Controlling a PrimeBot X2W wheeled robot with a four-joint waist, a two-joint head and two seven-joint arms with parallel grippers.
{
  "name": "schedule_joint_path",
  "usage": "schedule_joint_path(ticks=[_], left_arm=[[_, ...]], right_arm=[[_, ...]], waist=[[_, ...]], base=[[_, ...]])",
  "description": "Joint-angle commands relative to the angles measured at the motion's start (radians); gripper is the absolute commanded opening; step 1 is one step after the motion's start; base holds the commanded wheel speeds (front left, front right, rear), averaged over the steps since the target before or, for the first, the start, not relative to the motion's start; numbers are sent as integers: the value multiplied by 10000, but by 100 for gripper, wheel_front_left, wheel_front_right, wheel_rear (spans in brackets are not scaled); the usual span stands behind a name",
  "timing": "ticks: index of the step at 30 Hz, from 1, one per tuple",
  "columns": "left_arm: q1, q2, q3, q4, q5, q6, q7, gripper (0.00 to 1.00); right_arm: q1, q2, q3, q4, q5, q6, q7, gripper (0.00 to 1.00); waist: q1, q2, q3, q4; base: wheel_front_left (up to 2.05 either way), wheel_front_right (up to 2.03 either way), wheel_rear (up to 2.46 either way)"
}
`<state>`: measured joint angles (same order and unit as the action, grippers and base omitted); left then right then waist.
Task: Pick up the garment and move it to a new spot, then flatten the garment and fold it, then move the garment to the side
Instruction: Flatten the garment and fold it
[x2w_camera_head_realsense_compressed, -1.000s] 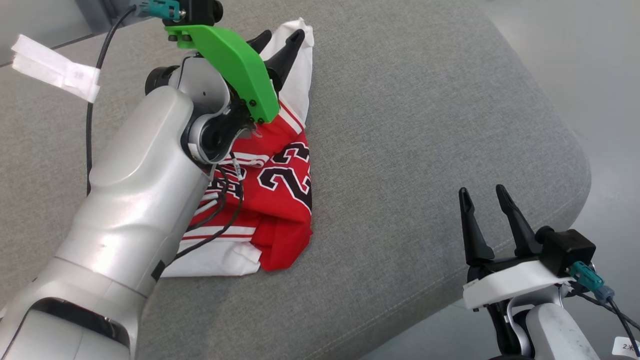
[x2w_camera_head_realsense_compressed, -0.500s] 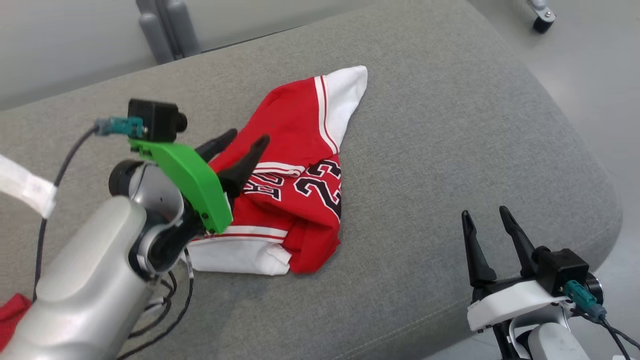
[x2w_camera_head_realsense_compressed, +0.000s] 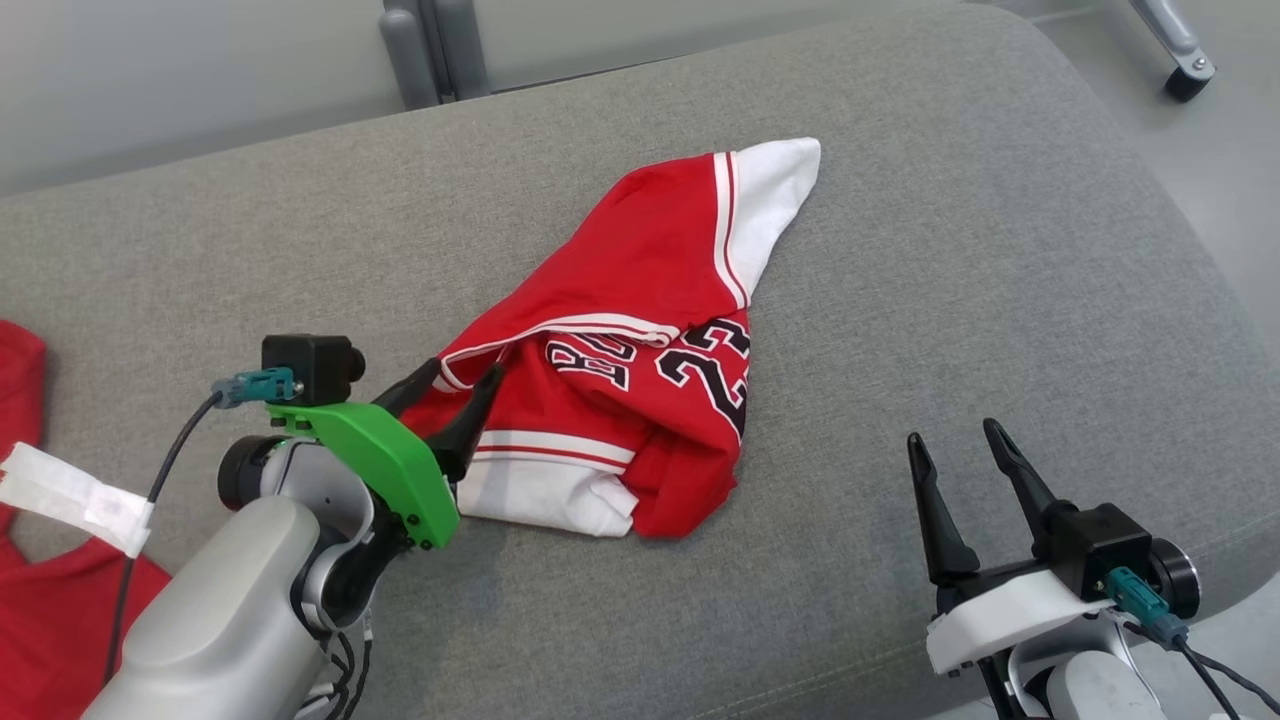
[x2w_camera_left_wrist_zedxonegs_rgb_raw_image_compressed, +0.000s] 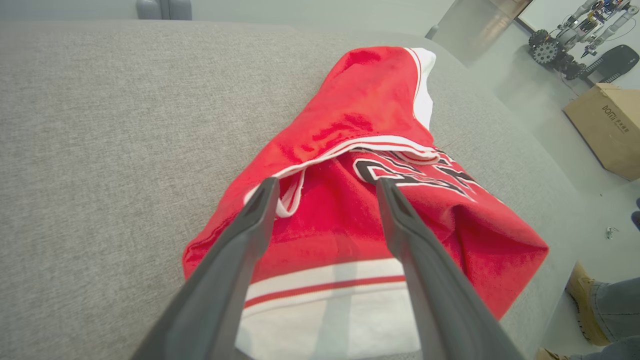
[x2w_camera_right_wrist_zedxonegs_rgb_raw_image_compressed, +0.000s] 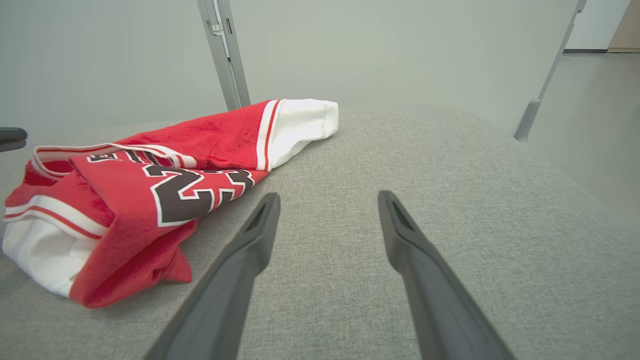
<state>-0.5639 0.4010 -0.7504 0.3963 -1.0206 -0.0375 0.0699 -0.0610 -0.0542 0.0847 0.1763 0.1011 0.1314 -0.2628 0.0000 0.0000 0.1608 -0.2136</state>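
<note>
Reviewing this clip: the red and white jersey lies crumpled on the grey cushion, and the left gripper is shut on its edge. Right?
Not quite. The left gripper stands open over the jersey, gripping nothing, as the left wrist view shows. The jersey does lie crumpled on the grey cushion.

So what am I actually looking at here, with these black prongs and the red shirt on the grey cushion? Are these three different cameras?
Yes, three cameras on one robot. The wide picture comes from its head, looking down at a grey fabric cushion. The other two come from small cameras on its wrists, each looking along that arm's own two dark fingers.

The prongs are its grippers, which work like hands. The left gripper, behind a green plastic bracket, is at the near edge of a crumpled red and white basketball jersey with black numbers. In the left wrist picture its fingers are spread apart over the cloth, not pinching it. The right gripper is also open, over bare cushion off to the side.

So nothing is held. The jersey just lies bunched on the cushion. More red cloth shows at the left edge.
</note>
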Motion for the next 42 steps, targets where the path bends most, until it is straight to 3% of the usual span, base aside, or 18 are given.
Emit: schedule_joint_path(ticks=[1, 11, 22, 24, 25, 33, 42], left_arm=[[-284, -18, 65, 378, 34, -107, -143, 100], [-815, -77, -97, 2712, -116, -713, -114, 100], [-1185, -114, -484, 3113, -439, -935, 96, 100], [-1253, -210, -575, 2839, -675, -944, 221, 13], [-1276, -247, -618, 2587, -882, -946, 313, 0], [-1308, 194, 368, 578, -2907, -932, 452, 0], [-731, 1919, 2172, 1066, -3951, 707, 118, 0]], right_arm=[[-22, -77, 36, -30, -127, -14, -31, 100], [11, -117, 142, -89, -169, -14, -31, 100], [-76, -39, 168, -74, -138, -14, -31, 100], [-105, -21, 190, -46, -109, -14, -31, 100], [-113, -16, 199, -30, -88, -12, -31, 100], [120, 18, 116, 35, 27, -14, -31, 100], [-4, 30, 275, 105, 220, -14, -31, 100]], waist=[[0, 0, 148, 32], [0, 0, 468, -121], [0, 0, 710, -100], [0, 0, 706, -93], [0, 0, 698, -88], [0, 0, 422, 67], [0, 0, 273, 276]], base=[[0, 0, 0], [0, 0, 0], [0, 0, 0], [0, 0, 0], [0, 0, 0], [0, 0, 0], [0, 0, 0]])
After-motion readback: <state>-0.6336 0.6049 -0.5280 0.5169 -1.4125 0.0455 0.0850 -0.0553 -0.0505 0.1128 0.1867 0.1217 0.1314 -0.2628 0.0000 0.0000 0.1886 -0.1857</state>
